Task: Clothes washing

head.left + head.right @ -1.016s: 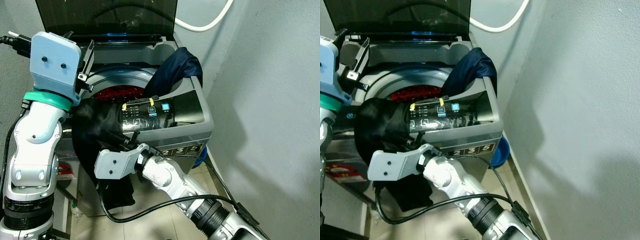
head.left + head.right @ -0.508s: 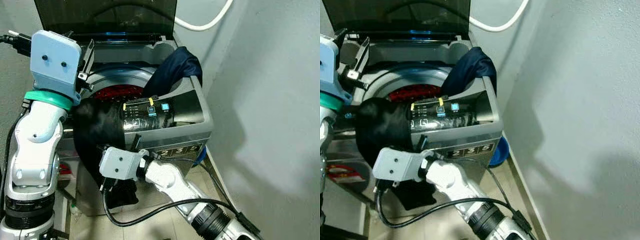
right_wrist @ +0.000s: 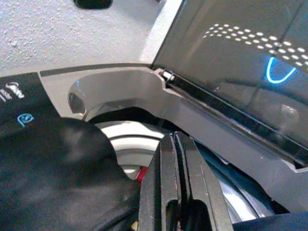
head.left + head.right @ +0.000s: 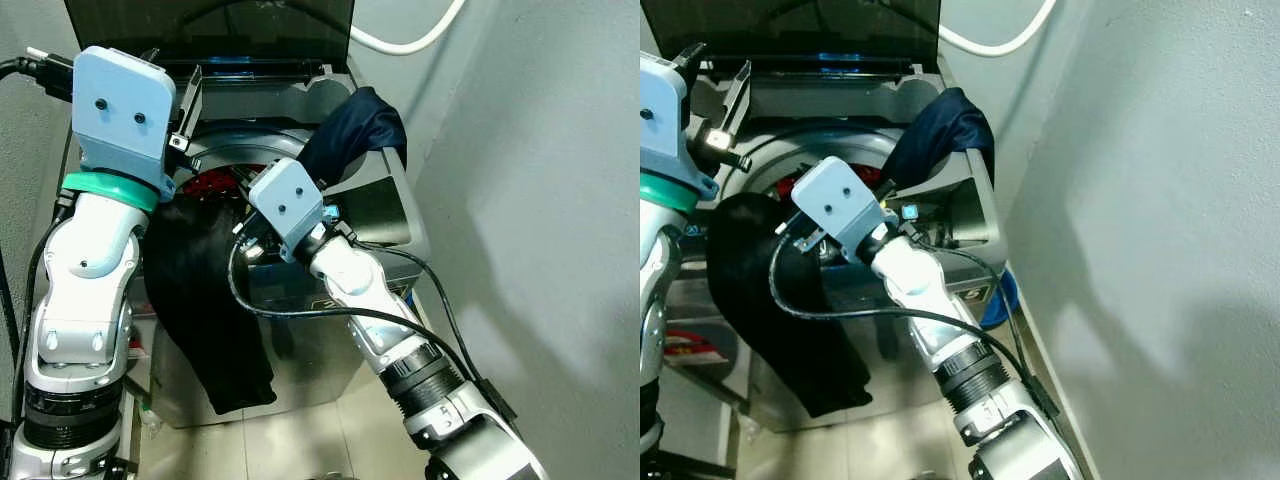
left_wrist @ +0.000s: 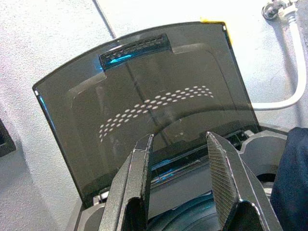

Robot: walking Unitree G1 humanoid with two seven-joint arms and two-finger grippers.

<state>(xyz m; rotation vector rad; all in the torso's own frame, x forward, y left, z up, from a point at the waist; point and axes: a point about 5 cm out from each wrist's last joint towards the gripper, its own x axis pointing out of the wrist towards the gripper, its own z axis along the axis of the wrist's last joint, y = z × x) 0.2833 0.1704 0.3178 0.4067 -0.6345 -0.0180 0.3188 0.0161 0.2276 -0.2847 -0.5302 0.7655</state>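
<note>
Standing open in a narrow corner, the grey top-loading washing machine has hard moulded plastic shoulders and a dark, smoky translucent lid raised upright against the rough plastered wall. A dotted curve marks the lid, and a blue glow reflects in its glossy surface. Inside the round opening, the pale drum rim curves around, and something red lies down in the tub.

Two garments hang over the machine's edges. A limp black garment, smooth with a slight sheen, is draped over the front rim and falls down the front panel almost to the tiled floor. A dark navy garment, bunched in soft folds, sits over the back right corner of the rim.

The right gripper, on its silver arm with a pale blue wrist block, is over the front rim just above the black garment; its two black fingers are pressed together, and whether cloth is pinched between them cannot be told. The left gripper is raised at the machine's left side, its ridged fingers parted with nothing between them, pointing toward the lid.

A white hose loops across the wall above. The wall stands close on the right, leaving a thin strip of floor beside the machine.
</note>
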